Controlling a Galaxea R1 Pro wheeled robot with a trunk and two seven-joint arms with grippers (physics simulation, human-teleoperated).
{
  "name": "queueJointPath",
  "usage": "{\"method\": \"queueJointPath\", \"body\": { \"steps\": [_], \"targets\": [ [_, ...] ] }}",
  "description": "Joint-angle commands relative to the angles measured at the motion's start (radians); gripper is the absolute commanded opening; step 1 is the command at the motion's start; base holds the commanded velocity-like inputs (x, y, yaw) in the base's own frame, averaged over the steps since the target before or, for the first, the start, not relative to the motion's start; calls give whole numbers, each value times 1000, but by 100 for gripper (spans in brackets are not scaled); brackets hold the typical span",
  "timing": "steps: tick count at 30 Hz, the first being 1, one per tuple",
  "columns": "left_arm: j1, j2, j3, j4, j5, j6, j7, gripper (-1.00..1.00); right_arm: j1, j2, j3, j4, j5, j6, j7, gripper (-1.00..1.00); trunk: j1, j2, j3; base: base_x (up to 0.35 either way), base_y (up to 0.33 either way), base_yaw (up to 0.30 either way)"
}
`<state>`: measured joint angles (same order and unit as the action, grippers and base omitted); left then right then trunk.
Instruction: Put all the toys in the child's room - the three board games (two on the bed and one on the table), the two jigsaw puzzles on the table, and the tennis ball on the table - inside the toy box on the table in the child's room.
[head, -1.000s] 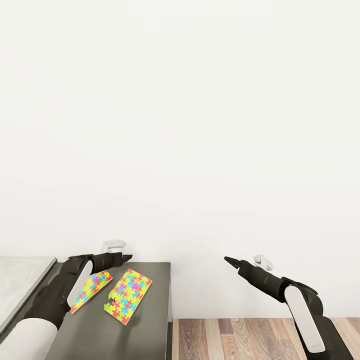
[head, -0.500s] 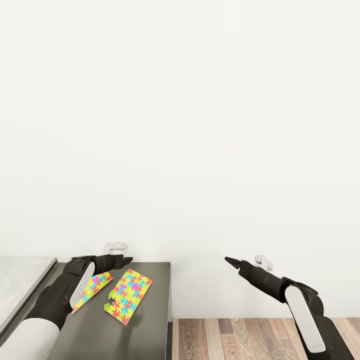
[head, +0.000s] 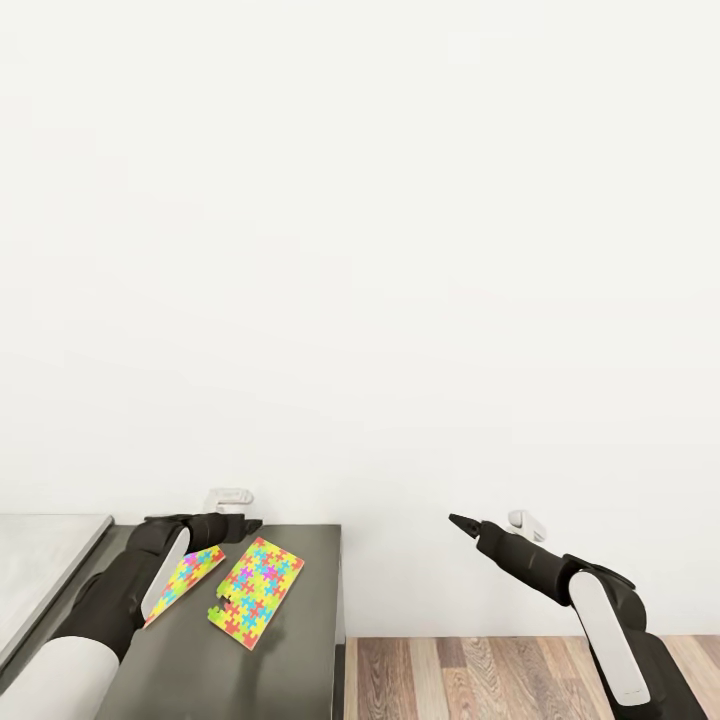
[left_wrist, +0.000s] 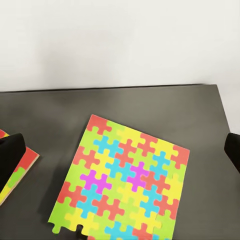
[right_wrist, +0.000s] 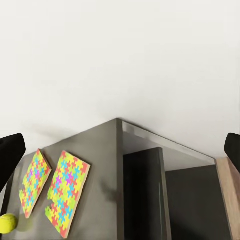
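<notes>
Left tool (head: 252, 523) has edged back slightly above the tabletop (head: 300, 680), fingers spread, hovering beside the jigsaw puzzles (head: 256, 579); right tool (head: 462, 521) spread, idle

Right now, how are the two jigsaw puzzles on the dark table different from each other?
The left puzzle is partly hidden behind the left arm; the right puzzle lies in full view. The right puzzle sits nearer the table's right edge, and the left puzzle nearer the tennis ball. Both are thin, flat sheets of yellow, cyan, pink and orange interlocking pieces, side by side without touching.
</notes>
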<state>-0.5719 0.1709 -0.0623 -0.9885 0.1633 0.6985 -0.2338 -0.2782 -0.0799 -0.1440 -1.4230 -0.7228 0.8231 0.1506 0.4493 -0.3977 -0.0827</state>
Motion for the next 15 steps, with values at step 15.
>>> {"method": "queueJointPath", "body": {
  "steps": [15],
  "targets": [
    [0, -1, -2, 1, 9, 4, 4, 100, -2, 0, -2, 1, 3, 8, 6, 100, 1, -2, -2, 0, 0, 0]
  ]
}}
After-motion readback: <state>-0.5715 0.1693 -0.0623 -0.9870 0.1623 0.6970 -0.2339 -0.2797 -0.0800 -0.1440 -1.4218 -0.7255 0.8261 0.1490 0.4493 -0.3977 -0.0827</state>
